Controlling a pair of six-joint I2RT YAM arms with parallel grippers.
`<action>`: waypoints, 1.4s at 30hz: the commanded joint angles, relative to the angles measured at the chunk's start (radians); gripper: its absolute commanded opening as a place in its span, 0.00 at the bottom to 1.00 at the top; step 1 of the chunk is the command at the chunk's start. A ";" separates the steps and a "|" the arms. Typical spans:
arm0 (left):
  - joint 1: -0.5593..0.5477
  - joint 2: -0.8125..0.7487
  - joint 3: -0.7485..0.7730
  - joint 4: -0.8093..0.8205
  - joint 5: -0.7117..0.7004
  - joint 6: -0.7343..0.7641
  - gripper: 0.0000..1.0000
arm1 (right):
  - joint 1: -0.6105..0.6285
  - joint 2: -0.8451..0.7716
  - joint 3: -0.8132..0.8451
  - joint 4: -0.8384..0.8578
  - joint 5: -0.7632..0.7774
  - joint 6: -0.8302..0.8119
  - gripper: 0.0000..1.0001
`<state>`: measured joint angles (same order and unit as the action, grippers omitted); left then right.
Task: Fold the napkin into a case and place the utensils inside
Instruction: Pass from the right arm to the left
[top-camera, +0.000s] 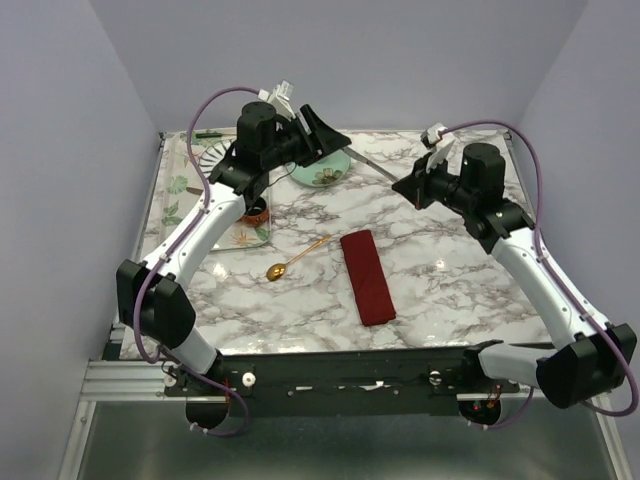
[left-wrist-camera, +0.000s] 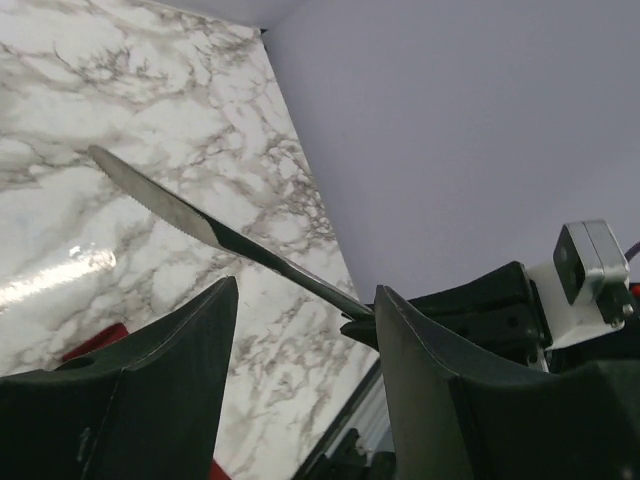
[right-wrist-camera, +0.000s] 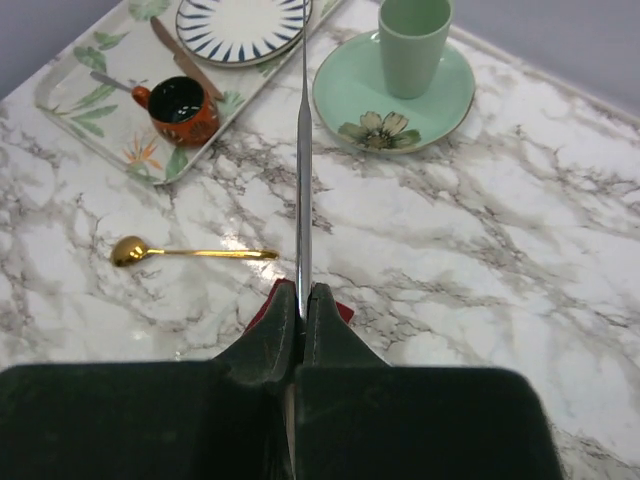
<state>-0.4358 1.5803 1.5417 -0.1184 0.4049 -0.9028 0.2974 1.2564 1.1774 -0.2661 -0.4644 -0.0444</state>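
The napkin (top-camera: 368, 277) lies folded as a narrow dark red case on the marble, and one corner of it (right-wrist-camera: 342, 311) shows under my right fingers. My right gripper (top-camera: 403, 185) (right-wrist-camera: 304, 295) is shut on the handle of the silver knife (top-camera: 372, 165) (right-wrist-camera: 303, 170) and holds it in the air, blade pointing toward the left arm. My left gripper (top-camera: 335, 135) (left-wrist-camera: 305, 290) hangs open over the green saucer, near the knife (left-wrist-camera: 200, 225) but not touching it. The gold spoon (top-camera: 295, 258) (right-wrist-camera: 190, 253) lies flat to the left of the case.
A leaf-printed tray (top-camera: 178, 185) (right-wrist-camera: 90, 95) at the back left carries a striped plate (right-wrist-camera: 240, 20), an orange cup (right-wrist-camera: 180, 105) and thin utensils. A green cup (right-wrist-camera: 412, 40) stands on a green saucer (right-wrist-camera: 440, 95). Blue walls surround the table.
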 joint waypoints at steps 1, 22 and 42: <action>-0.040 0.010 -0.060 0.112 0.058 -0.229 0.65 | 0.048 -0.115 -0.065 0.159 0.173 -0.063 0.01; -0.106 0.089 -0.069 0.197 0.091 -0.378 0.57 | 0.147 -0.164 -0.133 0.211 0.234 -0.011 0.01; -0.118 0.084 -0.111 0.164 0.054 -0.413 0.45 | 0.167 -0.183 -0.137 0.211 0.285 0.037 0.01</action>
<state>-0.5522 1.6627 1.4410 0.0463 0.4721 -1.3071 0.4572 1.1019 1.0344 -0.1116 -0.1986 -0.0238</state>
